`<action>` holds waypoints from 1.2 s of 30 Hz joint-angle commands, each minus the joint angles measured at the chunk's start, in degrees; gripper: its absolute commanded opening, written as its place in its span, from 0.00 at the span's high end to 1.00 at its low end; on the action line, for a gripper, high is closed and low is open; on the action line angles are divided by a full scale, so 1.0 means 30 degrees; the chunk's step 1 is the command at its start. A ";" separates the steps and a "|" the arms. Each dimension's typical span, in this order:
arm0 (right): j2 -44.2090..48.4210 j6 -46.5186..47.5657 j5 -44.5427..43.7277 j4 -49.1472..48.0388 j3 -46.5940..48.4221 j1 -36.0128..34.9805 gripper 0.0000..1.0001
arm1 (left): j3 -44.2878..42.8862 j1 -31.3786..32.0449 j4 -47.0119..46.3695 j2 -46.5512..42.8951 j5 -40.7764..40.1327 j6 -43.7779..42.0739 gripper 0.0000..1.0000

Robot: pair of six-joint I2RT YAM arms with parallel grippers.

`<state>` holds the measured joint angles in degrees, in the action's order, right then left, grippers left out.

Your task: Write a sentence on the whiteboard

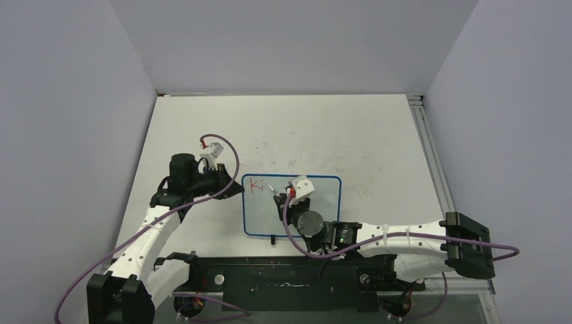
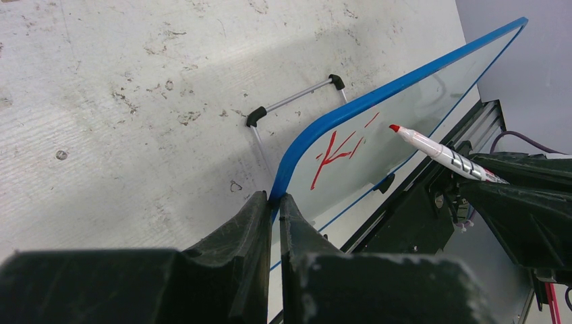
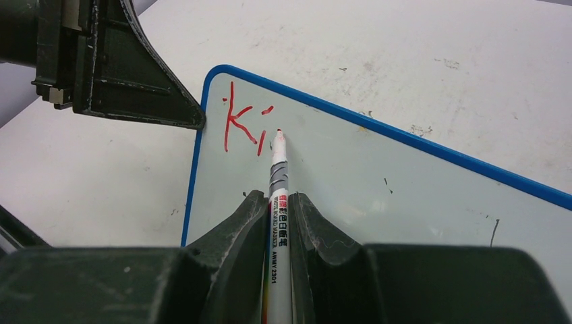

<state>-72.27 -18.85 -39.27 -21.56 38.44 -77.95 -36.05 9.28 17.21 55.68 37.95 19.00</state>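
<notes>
Treat the whiteboard (image 1: 291,206) as light, stiff and slick: thin panel, smooth face, likely to skid on the table (image 1: 324,121) under a pressing pen unless pinned. Propped up at a slant just ahead of the arm bases, between the two arms, long side across. Best taken by the blue frame, never by the writing face, and so held now, with the left gripper (image 2: 273,202) pressed together on the left edge near the far corner. Pinched in the right gripper (image 3: 278,202), jaws tight on the barrel: a red marker (image 3: 277,169), tip beside the red "Ki" (image 3: 239,121) at the far left (touching or just off, cannot say). Plenty of blank face rightward for more letters. Mind the board's own wire stand (image 2: 293,101) behind it, and the black base rail (image 1: 283,277) close along the near side. Open tabletop farther out and to the right.
</notes>
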 commanded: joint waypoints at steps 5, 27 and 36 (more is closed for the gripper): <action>0.0113 -0.0277 -0.0099 -0.0456 0.0135 0.0396 0.95 | -0.0697 0.0247 0.0115 -0.0103 0.0634 0.0052 1.00; -0.0311 -0.1864 0.0453 0.0523 -0.0574 0.0615 0.95 | -0.0697 0.0240 0.0122 -0.0190 0.0648 0.0052 1.00; -0.0188 -0.2256 0.0502 0.0547 -0.0831 0.0535 0.95 | -0.0679 0.0247 0.0122 -0.0192 0.0625 0.0052 1.00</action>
<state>-72.75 -24.82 -36.69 -20.71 36.84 -76.55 -36.05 9.28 17.28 55.68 37.50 18.94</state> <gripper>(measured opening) 0.157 0.060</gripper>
